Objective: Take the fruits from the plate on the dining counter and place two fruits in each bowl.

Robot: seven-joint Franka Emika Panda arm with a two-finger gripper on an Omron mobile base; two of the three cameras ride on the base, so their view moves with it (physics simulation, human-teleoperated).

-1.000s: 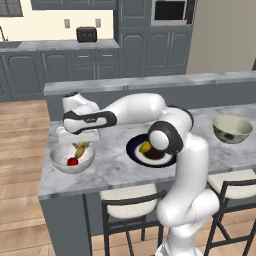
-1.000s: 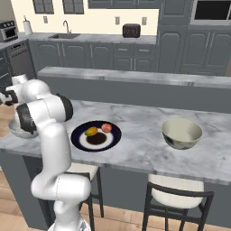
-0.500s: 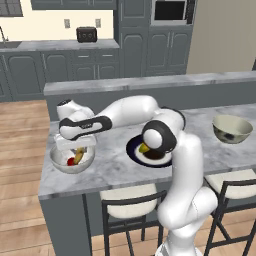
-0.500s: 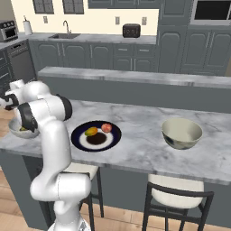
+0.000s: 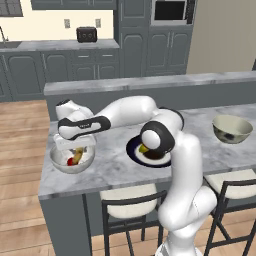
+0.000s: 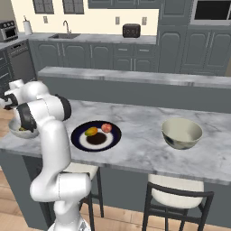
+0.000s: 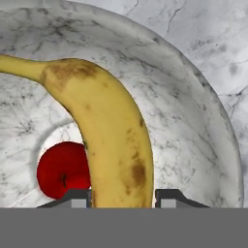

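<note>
Now banana in the claw, over the speckled bowl.

Left base view: the gripper (image 5: 76, 148) hangs just above the glossy speckled bowl (image 5: 71, 161) at the left end of the dining counter (image 5: 115, 167), the banana (image 5: 78, 154) hanging down into it beside the red round fruit (image 5: 70, 161); the plate (image 5: 149, 152) sits partly behind the arm, the cream-grey bowl (image 5: 231, 128) well apart at right.
Right base view: the yellow-green oval fruit (image 6: 91, 131) and pinkish-red round fruit (image 6: 106, 127) lie on the plate (image 6: 96, 135).
Hand view: the fingertips (image 7: 165, 197) clamp the banana (image 7: 111, 133), red fruit (image 7: 63, 170) on the bowl floor beneath.
</note>
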